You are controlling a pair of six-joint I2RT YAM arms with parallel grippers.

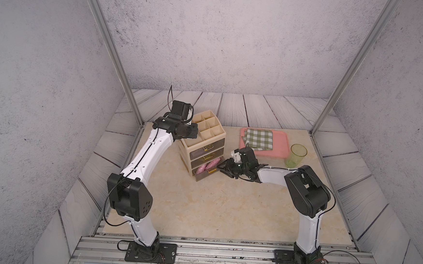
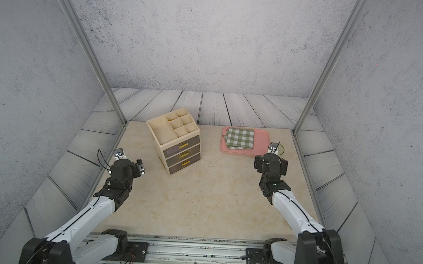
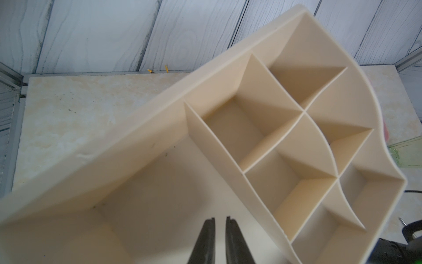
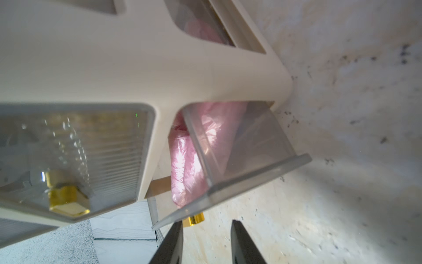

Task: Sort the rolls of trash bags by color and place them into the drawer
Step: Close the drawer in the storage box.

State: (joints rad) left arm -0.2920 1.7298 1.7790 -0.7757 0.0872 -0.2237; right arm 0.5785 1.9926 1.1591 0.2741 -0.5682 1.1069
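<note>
Since pink crinkly plastic rolls (image 1: 207, 168) lie in the half-open smoky bottom drawer (image 4: 251, 137), frame centre, right gripper (image 4: 205, 242) gapes empty beside its gold handle (image 4: 194, 221); left gripper (image 3: 220, 237) clenched, empty. Next, likely: push it shut.

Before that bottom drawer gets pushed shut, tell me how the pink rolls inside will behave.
Pink rolls look like crinkly thin plastic: probably soft and light. One seems to rise above the drawer rim, so it may snag.

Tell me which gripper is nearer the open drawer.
Right. The right gripper is at the front of the drawer, by its handle; the left gripper is above the organizer.
</note>
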